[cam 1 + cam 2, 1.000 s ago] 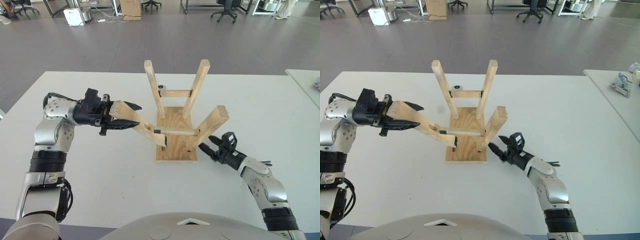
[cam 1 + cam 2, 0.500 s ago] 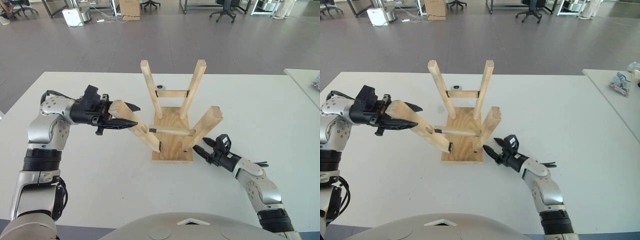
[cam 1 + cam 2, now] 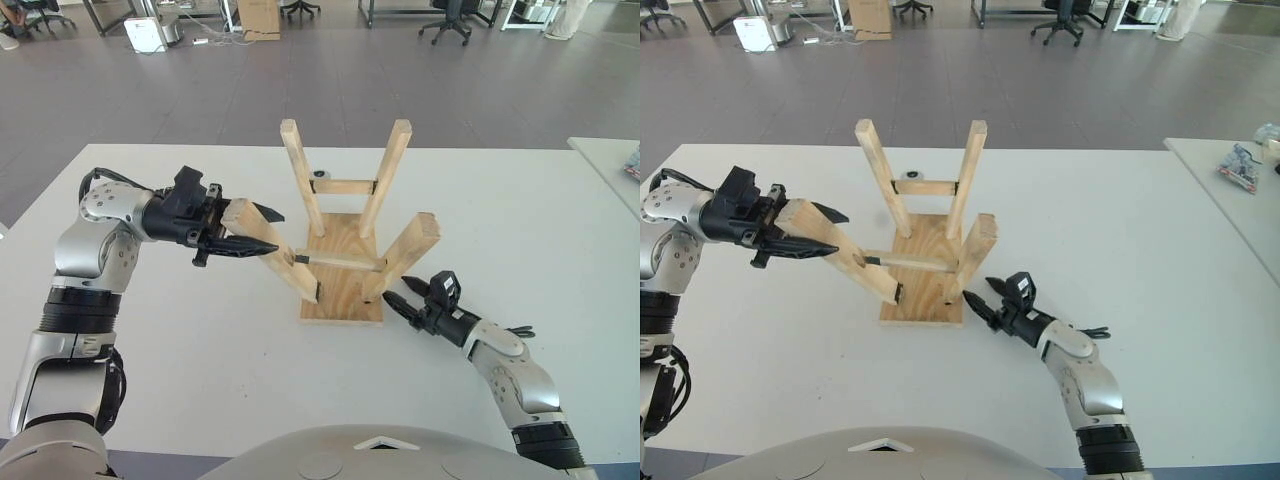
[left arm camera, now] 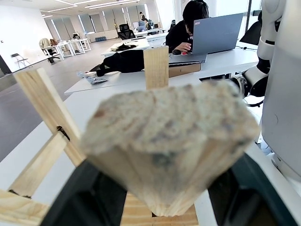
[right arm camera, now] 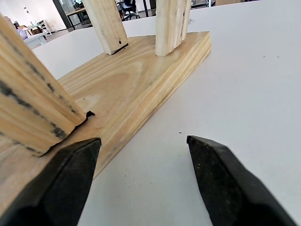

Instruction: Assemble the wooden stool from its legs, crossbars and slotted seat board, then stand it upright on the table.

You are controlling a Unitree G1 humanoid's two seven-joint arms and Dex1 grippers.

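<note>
The wooden stool lies upside down on the white table, its seat board (image 3: 343, 300) flat and its legs pointing up. Crossbars (image 3: 345, 186) join the legs. The near-left leg (image 3: 285, 268) leans outward to the left, and my left gripper (image 3: 268, 231) is shut on its top end (image 4: 169, 141). My right gripper (image 3: 400, 300) rests low on the table just off the board's near right corner. It is open, with its two dark fingers (image 5: 70, 183) spread and nothing between them, beside the board's edge (image 5: 141, 94).
Bare table top (image 3: 200, 330) stretches to the left, right and front of the stool. A small grey round object (image 3: 910, 175) sits behind the far crossbar. A second table (image 3: 1240, 190) with a packet stands at the far right.
The stool has slid a little to the left on the table, with my left gripper still holding the tilted leg. My right gripper has followed leftward, staying near the board's corner.
</note>
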